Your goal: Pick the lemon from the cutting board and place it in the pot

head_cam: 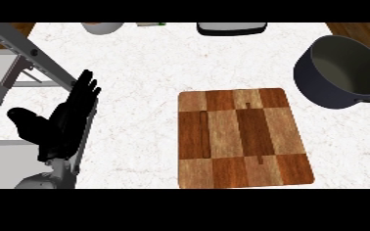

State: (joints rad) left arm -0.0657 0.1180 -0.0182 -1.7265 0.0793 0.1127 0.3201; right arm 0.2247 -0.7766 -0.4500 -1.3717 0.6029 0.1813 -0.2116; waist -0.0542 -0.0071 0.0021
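Observation:
A wooden checkered cutting board (244, 138) lies on the white counter at the lower middle right, with nothing on it. A dark grey pot (336, 73) stands at the right edge, partly cut off by the view; its pale inside shows no lemon. I see no lemon anywhere. My left hand (66, 122) rests at the left side, fingers straight and pointing up, holding nothing, well left of the board. My right hand does not show.
A grey metal frame (29, 54) runs along the left edge beside my left hand. At the counter's far edge stand a white bowl (102, 27), a small green and white item (150, 24) and a black and white container (231, 28).

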